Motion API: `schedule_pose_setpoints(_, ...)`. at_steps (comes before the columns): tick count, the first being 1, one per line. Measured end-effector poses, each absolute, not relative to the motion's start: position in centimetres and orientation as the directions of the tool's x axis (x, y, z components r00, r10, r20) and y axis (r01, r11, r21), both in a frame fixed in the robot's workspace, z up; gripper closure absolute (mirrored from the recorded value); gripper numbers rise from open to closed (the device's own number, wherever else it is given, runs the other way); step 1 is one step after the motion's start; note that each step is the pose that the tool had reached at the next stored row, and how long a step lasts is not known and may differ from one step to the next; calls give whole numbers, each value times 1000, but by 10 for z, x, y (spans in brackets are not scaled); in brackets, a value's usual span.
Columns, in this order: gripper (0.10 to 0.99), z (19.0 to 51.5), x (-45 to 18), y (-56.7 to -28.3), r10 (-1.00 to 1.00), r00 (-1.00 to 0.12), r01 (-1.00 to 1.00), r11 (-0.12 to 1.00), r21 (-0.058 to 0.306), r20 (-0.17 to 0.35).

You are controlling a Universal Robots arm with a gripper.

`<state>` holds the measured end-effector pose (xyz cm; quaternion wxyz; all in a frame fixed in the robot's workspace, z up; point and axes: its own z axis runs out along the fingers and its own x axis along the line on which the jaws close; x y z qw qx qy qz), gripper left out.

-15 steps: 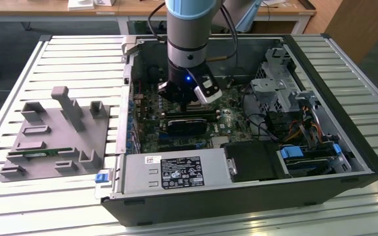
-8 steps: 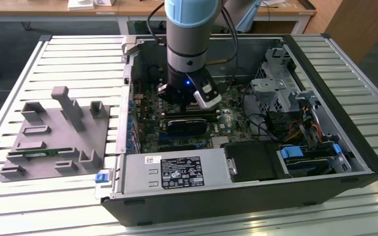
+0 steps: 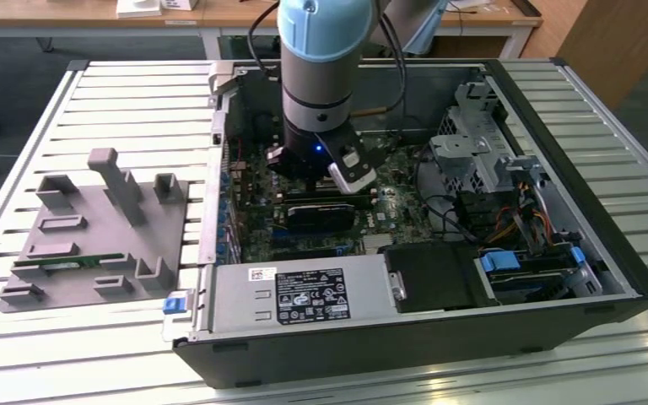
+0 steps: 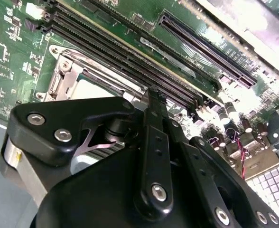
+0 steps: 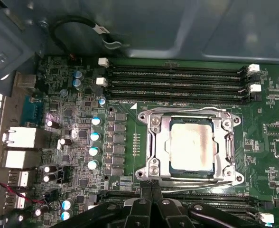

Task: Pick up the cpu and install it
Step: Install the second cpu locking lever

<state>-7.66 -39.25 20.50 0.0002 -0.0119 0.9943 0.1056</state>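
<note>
While the cpu (image 5: 191, 145) is seated flat inside the metal-framed socket (image 5: 151, 142) on the green motherboard (image 5: 120, 137), the gripper (image 5: 150, 187) is seen just beside the socket's edge. Its fingers (image 5: 144, 190) are pressed together and nothing is held. Memory slots (image 5: 177, 83) are found beyond the socket, within the computer case (image 3: 594, 219).

Robotics lab, slatted metal bench (image 3: 99, 93), opened computer case (image 3: 594, 169), wooden desks (image 3: 245, 15)
</note>
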Motion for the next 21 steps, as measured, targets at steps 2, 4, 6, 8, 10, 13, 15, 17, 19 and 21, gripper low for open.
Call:
schedule_pose_setpoints(2,980,203,-77,-393,-24,-1000,-24,975,220,-3)
schedule_pose_setpoints(4,980,201,-77,-393,-24,-1000,-24,974,226,-3)
schedule_pose_setpoints(6,980,200,-77,-393,-24,-1000,-24,973,231,-3)
schedule_pose_setpoints(8,980,199,-78,-393,-24,-1000,-24,972,236,-4)
schedule_pose_setpoints(10,980,198,-78,-393,-24,-1000,-24,971,239,-4)
schedule_pose_setpoints(13,980,197,-79,-393,-24,-1000,-24,969,244,-4)
schedule_pose_setpoints(15,980,195,-79,-393,-24,-1000,-24,968,248,-4)
schedule_pose_setpoints(17,980,195,-79,-393,-24,-1000,-24,967,253,-4)
schedule_pose_setpoints(19,980,194,-80,-393,-23,-1000,-24,966,259,-4)
schedule_pose_setpoints(21,980,194,-81,-393,-24,-1000,-24,964,263,-4)
